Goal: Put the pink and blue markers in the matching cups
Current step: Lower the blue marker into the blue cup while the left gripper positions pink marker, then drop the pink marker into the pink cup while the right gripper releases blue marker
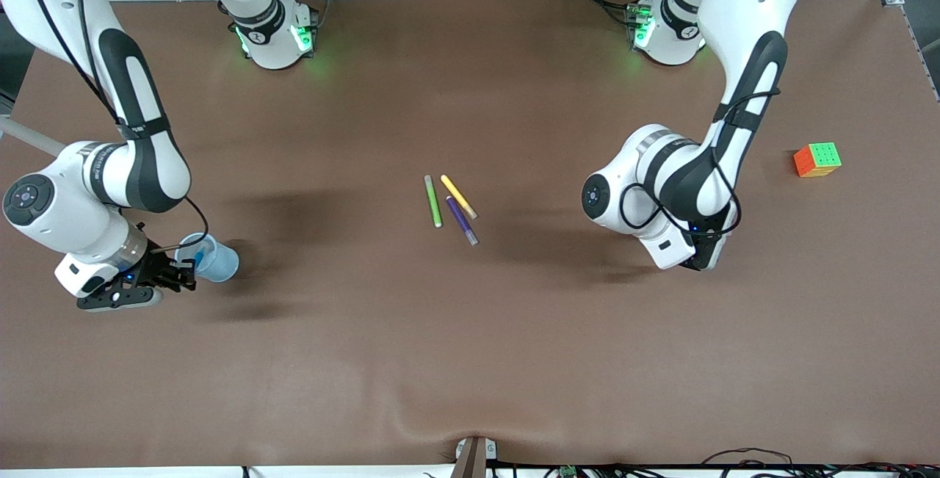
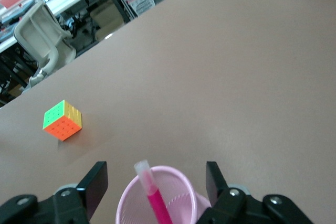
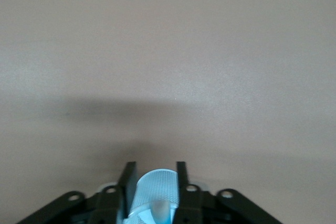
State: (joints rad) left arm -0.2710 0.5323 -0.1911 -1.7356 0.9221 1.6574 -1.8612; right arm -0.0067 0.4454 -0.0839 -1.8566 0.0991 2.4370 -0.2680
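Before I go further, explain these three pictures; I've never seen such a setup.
Two robot arms work at a brown table. One picture looks down from a high camera facing them; the others come from wrist cameras. The left gripper is open over the pink cup, pink marker standing inside. The right gripper, also open, is over the blue cup with the blue marker. Nothing is held. Three other pens lie mid-table, a colour cube toward the left arm's end.

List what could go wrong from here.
1. The pink marker leans in the pink cup between the left gripper's spread fingers; a crooked lift-off might tip the cup.
2. The right gripper's fingers sit close around the blue marker over the blue cup; withdrawing might drag either.
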